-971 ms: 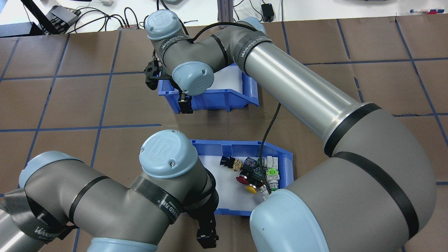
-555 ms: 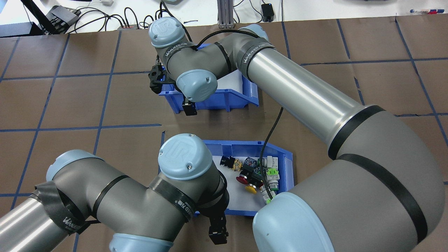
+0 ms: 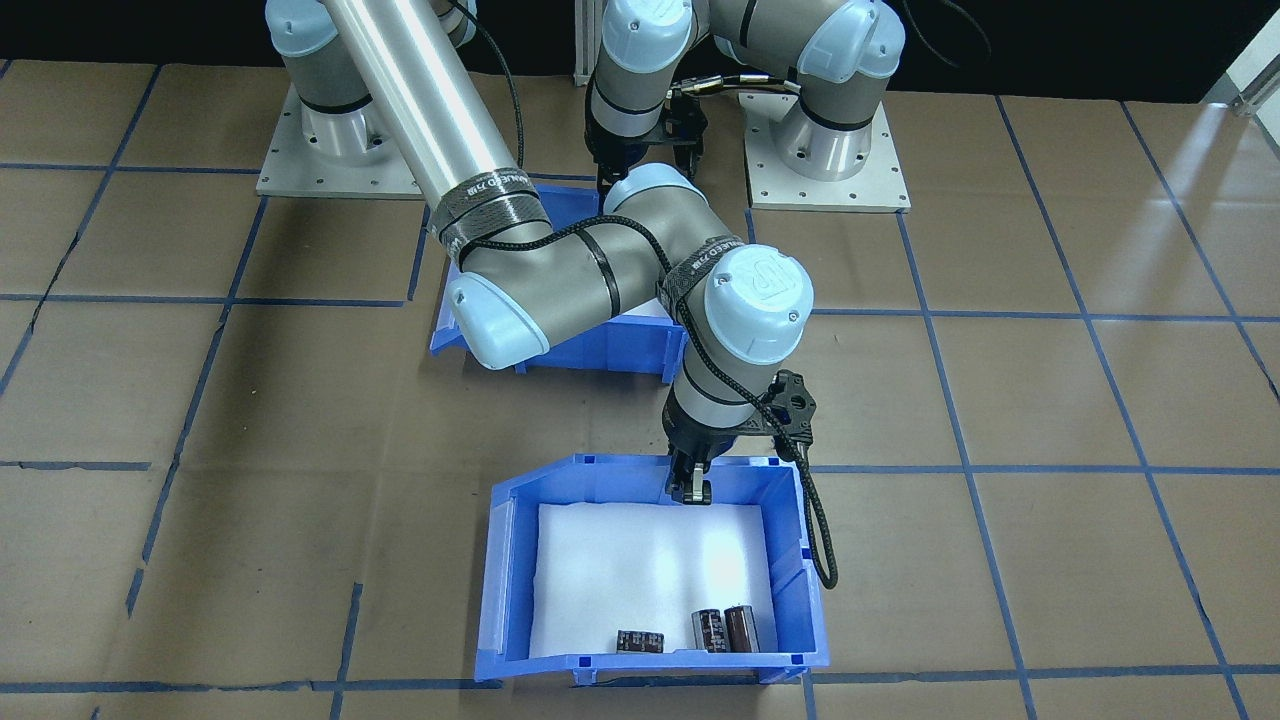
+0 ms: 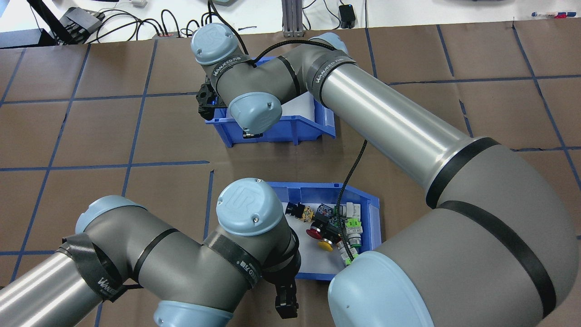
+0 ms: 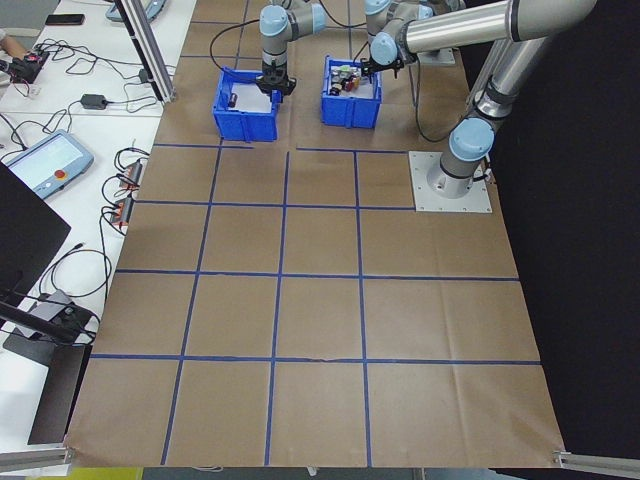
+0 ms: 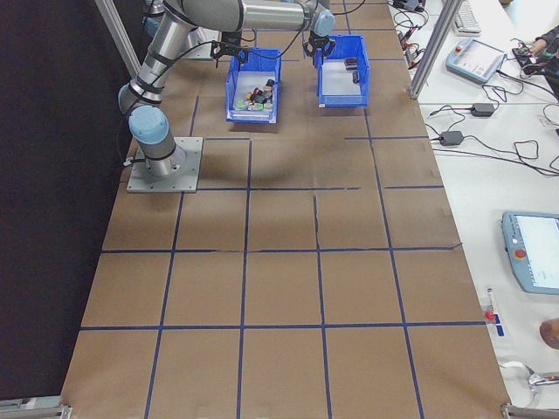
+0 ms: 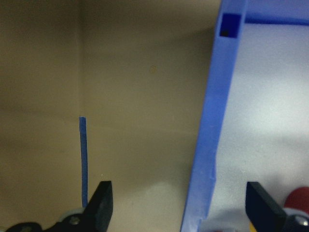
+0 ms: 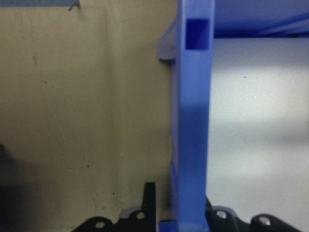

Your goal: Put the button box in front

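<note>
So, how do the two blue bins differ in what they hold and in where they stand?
The button box holds a cluster of switches with red, yellow and green caps; the other bin holds only three dark cylinders along one wall. The button box stands near the robot's base, the other bin farther out. The open left gripper straddles the button box's wall; the right gripper straddles the other bin's wall. Both are blue with white floors.

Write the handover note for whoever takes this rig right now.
Left gripper: open, jaws straddling a wall of the button box, not clamped.
Right gripper: closing, jaws straddling the robot-side wall of the other blue bin, which holds dark cylinders; a gap shows beside one finger.
Positions: button box nearer the robot, other bin farther out.
Done: both grippers lined up on bin walls.
Left: grip, then bring the button box to the front.
</note>
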Action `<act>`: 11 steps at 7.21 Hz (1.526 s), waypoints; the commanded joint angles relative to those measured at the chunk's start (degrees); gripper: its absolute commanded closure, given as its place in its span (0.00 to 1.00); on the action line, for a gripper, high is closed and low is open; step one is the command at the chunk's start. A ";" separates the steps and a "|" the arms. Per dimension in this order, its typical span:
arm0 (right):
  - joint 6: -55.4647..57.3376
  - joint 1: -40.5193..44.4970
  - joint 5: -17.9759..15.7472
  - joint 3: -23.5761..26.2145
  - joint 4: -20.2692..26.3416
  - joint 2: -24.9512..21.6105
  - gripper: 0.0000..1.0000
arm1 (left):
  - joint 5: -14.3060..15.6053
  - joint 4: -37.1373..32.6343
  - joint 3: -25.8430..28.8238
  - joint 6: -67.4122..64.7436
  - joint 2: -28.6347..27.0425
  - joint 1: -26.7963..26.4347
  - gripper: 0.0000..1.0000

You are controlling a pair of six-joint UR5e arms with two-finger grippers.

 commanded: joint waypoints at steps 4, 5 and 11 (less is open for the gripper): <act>-2.07 -4.09 -3.81 0.01 0.04 -3.10 1.00 | 0.61 -0.06 -0.25 0.21 -0.22 0.05 0.42; -3.73 -6.11 -3.82 0.44 0.13 -4.06 1.00 | 0.61 0.63 -0.25 0.30 -0.14 0.05 0.59; -24.26 -25.94 -0.94 9.02 3.90 -17.12 1.00 | 1.48 7.14 0.54 2.66 2.32 1.19 1.00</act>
